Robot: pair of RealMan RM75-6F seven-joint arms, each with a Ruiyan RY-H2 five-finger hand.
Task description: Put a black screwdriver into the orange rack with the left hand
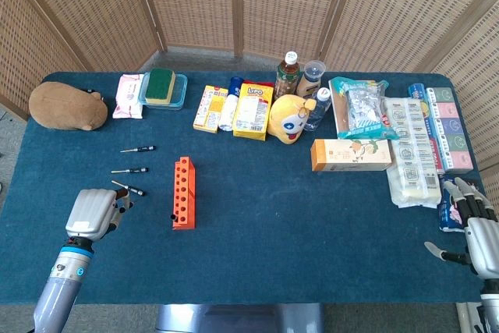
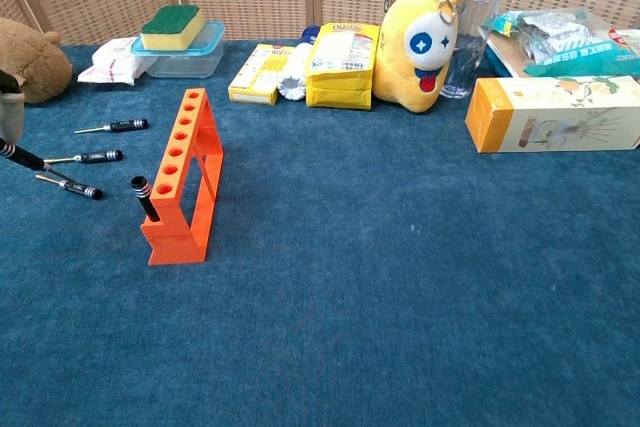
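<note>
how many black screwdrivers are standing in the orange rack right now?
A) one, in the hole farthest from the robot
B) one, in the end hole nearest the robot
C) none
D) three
B: the chest view shows a single black screwdriver leaning in the near end hole of the orange rack, its other holes open, while three more screwdrivers lie on the cloth to its left.

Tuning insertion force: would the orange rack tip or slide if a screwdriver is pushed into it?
Probably tips sideways: the orange rack stands tall on a narrow base. Likely light, since its sides are open frame, so it may slide on the blue cloth. One screwdriver already leans in its nearest hole.
</note>
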